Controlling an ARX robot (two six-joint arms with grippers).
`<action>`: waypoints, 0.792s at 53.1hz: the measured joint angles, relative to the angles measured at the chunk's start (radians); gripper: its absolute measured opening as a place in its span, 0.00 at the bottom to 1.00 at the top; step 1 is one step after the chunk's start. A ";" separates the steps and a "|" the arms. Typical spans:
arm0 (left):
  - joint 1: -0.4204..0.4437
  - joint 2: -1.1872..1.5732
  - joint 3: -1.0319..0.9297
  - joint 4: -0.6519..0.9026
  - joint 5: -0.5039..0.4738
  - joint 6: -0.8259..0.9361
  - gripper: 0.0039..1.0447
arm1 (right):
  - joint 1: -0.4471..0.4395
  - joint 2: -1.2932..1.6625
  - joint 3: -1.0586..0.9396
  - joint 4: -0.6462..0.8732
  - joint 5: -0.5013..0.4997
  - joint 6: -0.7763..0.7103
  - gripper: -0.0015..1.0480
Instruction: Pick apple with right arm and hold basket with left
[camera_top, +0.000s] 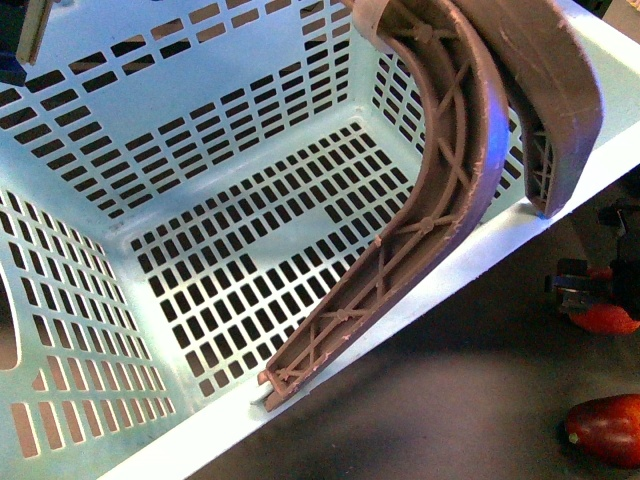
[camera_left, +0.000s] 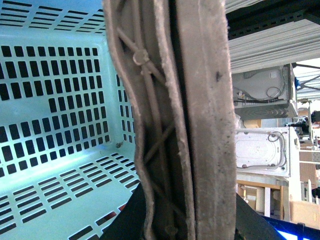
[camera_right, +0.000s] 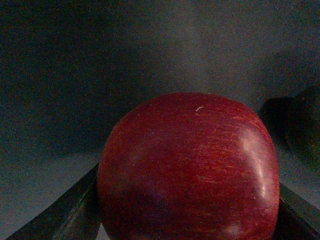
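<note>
The left gripper (camera_top: 410, 295) is clamped over the basket's brown handle, while beside the basket the right gripper (camera_right: 185, 220) seems, in dim light, closed around the apple (camera_right: 187, 165).

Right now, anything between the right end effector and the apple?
Nothing visible. In the right wrist view the apple sits between the right end effector's dark fingers, filling the gap. Whether they grip it is unclear.

Looks like warehouse/storage area, stacked white appliances (camera_left: 263, 150) w/ cables, cardboard box (camera_left: 304, 212), corrugated roof (camera_left: 270, 47).
</note>
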 joint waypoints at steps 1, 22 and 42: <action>0.000 0.000 0.000 0.000 0.000 0.000 0.16 | -0.001 0.000 -0.003 0.003 0.000 0.000 0.67; 0.000 0.000 0.000 0.000 0.000 0.000 0.16 | -0.013 -0.152 -0.155 0.079 -0.051 0.000 0.65; 0.000 0.000 0.000 0.000 0.000 0.000 0.16 | -0.002 -0.750 -0.306 -0.013 -0.123 0.007 0.65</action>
